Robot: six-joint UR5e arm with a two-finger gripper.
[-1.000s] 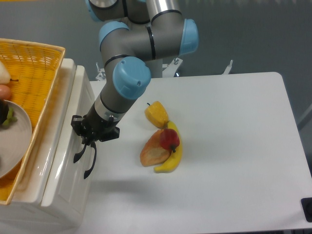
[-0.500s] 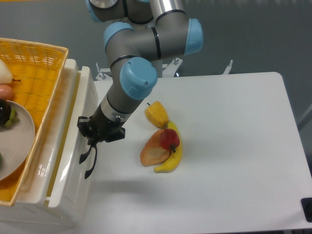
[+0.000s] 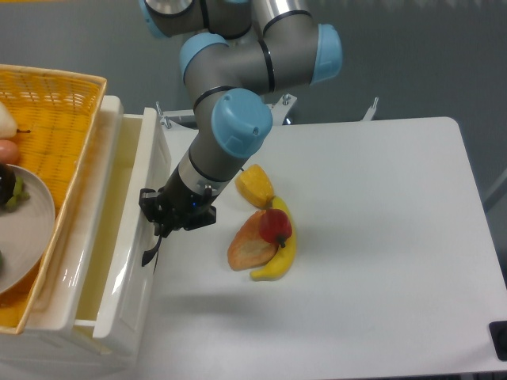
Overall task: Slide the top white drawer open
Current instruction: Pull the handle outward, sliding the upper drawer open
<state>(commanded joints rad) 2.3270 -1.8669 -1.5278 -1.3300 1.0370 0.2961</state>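
A white table (image 3: 372, 237) with rounded corners fills most of the view, set against a plain grey floor or wall behind its far edge. At the table's left edge stands a cream-white cabinet, and the top white drawer (image 3: 131, 237) juts out of it toward the table's middle, its glossy interior showing as a long open slot. The gripper (image 3: 162, 229) sits at the drawer's front panel, right over the curved black handle (image 3: 150, 253); its jaws appear closed around the handle, though the wrist hides the contact, so I cannot tell for certain. On top of the cabinet rests a yellow woven basket (image 3: 63, 111) holding a white plate (image 3: 28, 229). Near the table's centre lie a banana (image 3: 281, 249), a red apple (image 3: 275, 226), a yellow fruit (image 3: 254, 184) and an orange-brown piece (image 3: 249, 244), clustered and touching.
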